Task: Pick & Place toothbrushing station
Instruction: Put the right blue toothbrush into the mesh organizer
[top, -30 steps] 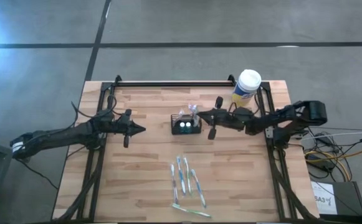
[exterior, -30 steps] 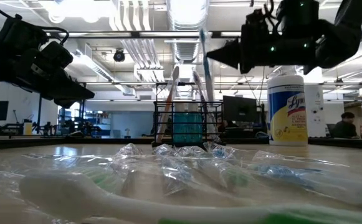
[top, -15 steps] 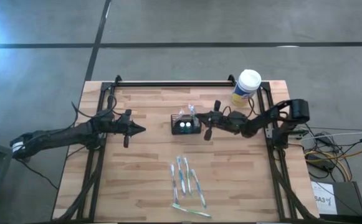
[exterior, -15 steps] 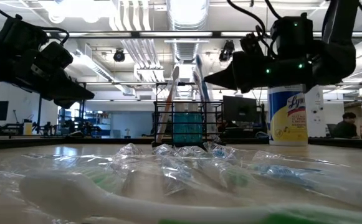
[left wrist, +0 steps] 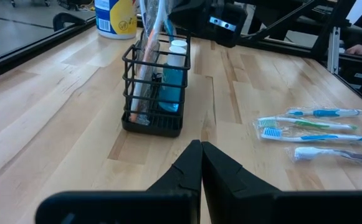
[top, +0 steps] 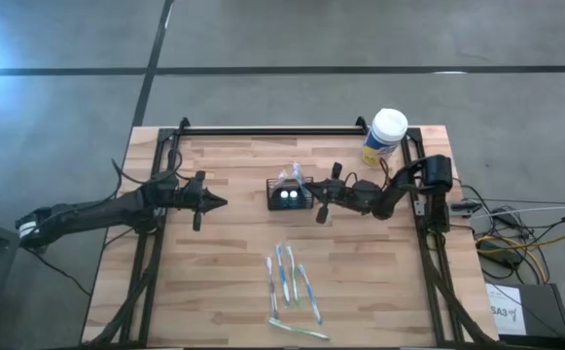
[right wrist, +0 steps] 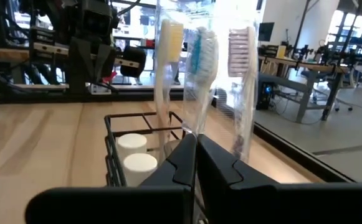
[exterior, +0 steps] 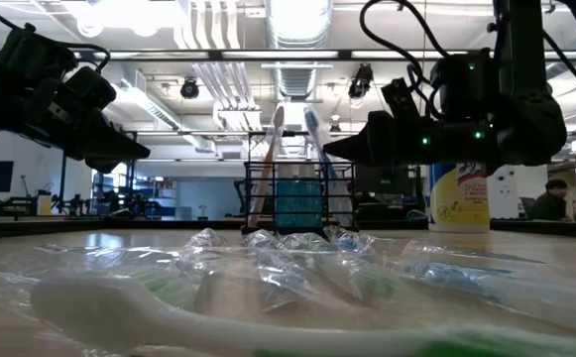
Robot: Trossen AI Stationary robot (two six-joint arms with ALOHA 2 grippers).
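Caddy (right wrist: 144, 163) base behind right fingers (right wrist: 213, 163)

high: straight down, whole table (top: 224, 292)
low: tabletop height, facing the room, brushes (exterior: 268, 258) nearest
left wrist: near, facing caddy (left wrist: 154, 93)
right wrist: very near caddy
shared: caddy, in all four

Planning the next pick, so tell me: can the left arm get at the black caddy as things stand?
Probably yes: bare wood lies between the shut left gripper and the black caddy. The shut right gripper hovers at its far side.
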